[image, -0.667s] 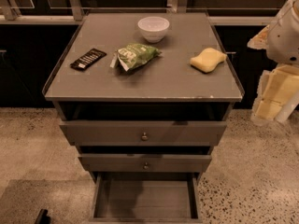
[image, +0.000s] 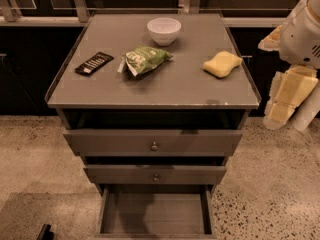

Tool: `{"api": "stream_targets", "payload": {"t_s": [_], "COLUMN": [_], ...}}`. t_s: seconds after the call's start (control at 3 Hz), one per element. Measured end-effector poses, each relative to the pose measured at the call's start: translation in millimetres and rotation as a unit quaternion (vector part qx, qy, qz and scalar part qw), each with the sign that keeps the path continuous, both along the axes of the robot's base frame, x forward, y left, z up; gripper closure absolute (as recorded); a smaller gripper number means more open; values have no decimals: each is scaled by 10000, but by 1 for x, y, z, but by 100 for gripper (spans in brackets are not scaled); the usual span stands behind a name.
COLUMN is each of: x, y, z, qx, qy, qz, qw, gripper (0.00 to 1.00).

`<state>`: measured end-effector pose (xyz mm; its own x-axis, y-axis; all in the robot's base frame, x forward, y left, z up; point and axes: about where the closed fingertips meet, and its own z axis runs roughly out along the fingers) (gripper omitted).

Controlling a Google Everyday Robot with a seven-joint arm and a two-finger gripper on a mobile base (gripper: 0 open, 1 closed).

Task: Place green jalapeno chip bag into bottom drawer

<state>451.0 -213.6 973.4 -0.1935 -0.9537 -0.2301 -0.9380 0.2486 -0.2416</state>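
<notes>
The green jalapeno chip bag (image: pixel 145 60) lies crinkled on the grey cabinet top (image: pixel 150 91), left of centre, in front of the white bowl (image: pixel 164 30). The bottom drawer (image: pixel 155 213) is pulled out below the two knobbed drawers, and its flat floor is bare. My gripper (image: pixel 286 111) hangs at the right edge of the view, off the cabinet's right side and above the level of its top. It is well apart from the bag and holds nothing that I can see.
A flat black remote-like bar (image: pixel 94 63) lies at the left of the top and a yellow sponge (image: pixel 222 64) at the right. The top drawer (image: pixel 152 143) and middle drawer (image: pixel 155 175) stand slightly out. Speckled floor surrounds the cabinet.
</notes>
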Motion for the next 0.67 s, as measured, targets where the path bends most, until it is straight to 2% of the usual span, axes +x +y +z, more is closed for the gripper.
{"api": "stream_targets", "payload": {"t_s": [0.33, 0.67], "x": [55, 129], "y": [21, 55], "z": [-11, -28], "qx": [306, 783], "qy": [-72, -161], "qz": [544, 1055], "qw": [9980, 9912], "gripper": [0, 0]}}
